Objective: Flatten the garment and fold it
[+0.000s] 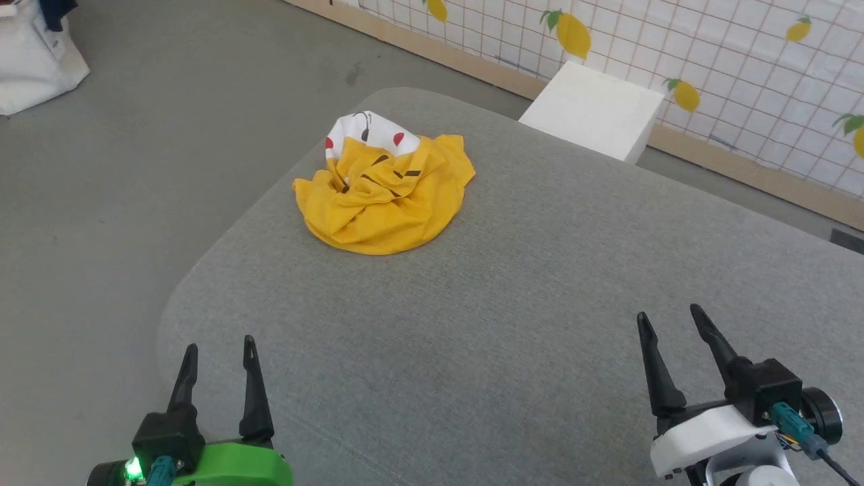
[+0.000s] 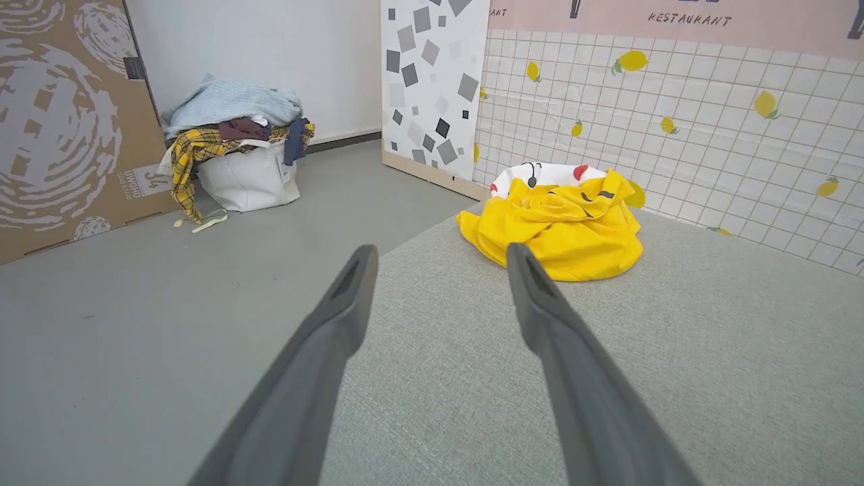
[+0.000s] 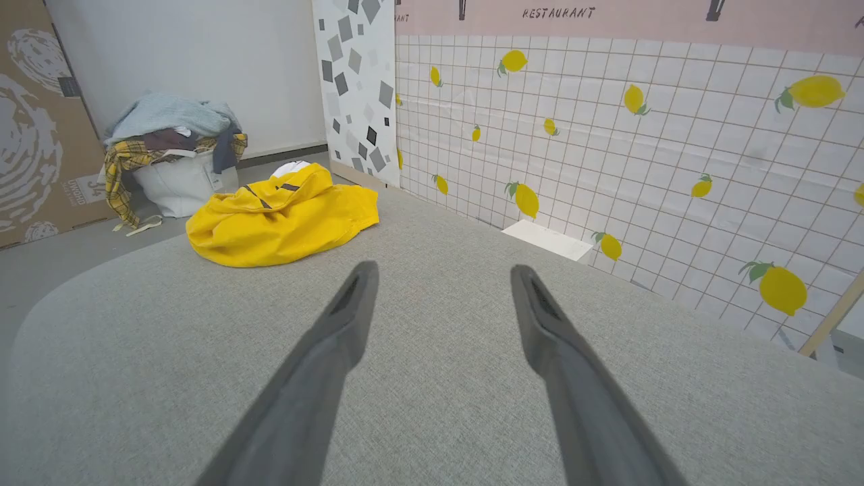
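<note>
**Left gripper (image 1: 220,344) and right gripper (image 1: 668,312) empty, garment (image 1: 385,202) in a heap**

Both claws sit at the near edge of the grey padded surface (image 1: 513,324), fingers spread wide, holding nothing and well apart from the garment. It lies crumpled on the far left part of the surface, close to the rounded edge, white printed patch on the far side.

Likely risks:
- Cloth is bunched, so a pinch may catch several layers and lift the whole lump instead of one hem.
- A pull to the left could drag it off onto the floor (image 1: 135,169).
- No sleeve or hem is clearly readable, so corners may be misjudged.
</note>
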### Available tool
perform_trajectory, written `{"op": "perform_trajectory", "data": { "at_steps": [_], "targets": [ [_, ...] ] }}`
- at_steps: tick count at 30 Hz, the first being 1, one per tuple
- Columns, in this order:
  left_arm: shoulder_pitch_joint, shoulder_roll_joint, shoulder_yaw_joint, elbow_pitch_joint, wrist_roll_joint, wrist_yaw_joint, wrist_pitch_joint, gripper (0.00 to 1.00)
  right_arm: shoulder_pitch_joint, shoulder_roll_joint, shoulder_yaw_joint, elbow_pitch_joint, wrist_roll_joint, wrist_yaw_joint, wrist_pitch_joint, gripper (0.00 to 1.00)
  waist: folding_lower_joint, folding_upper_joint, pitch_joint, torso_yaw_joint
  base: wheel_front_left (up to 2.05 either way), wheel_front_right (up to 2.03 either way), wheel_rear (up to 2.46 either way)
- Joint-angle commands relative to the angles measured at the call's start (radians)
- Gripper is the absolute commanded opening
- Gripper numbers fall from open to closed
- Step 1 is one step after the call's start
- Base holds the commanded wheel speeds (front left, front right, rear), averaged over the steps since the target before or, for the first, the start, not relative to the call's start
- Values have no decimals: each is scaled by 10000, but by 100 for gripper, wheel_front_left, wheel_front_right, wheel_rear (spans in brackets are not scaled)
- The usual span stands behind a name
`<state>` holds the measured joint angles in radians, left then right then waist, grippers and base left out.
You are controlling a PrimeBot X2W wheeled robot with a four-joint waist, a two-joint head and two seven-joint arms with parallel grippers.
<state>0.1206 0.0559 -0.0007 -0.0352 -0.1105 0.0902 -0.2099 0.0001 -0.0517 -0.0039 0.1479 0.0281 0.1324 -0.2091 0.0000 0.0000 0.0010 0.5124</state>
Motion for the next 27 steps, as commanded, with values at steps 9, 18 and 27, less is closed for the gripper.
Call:
{"op": "perform_trajectory", "data": {
  "at_steps": [9, 18, 27],
  "targets": [
    [214, -51, 83, 0, -200, 55, -272, 100, -148, 13, -12, 189, 86, -15, -279, 100, 0, 0, -82, 501, 0, 0, 0],
    [288, -55, 90, 13, -286, 108, -455, 100, -178, 14, -37, 320, 116, -17, -462, 100, 0, 0, -63, 915, 0, 0, 0],
    [332, -57, 91, 2, -325, 174, -519, 100, -225, 15, -36, 427, 133, -17, -527, 100, 0, 0, -69, 1027, 0, 0, 0]
  ]
}}
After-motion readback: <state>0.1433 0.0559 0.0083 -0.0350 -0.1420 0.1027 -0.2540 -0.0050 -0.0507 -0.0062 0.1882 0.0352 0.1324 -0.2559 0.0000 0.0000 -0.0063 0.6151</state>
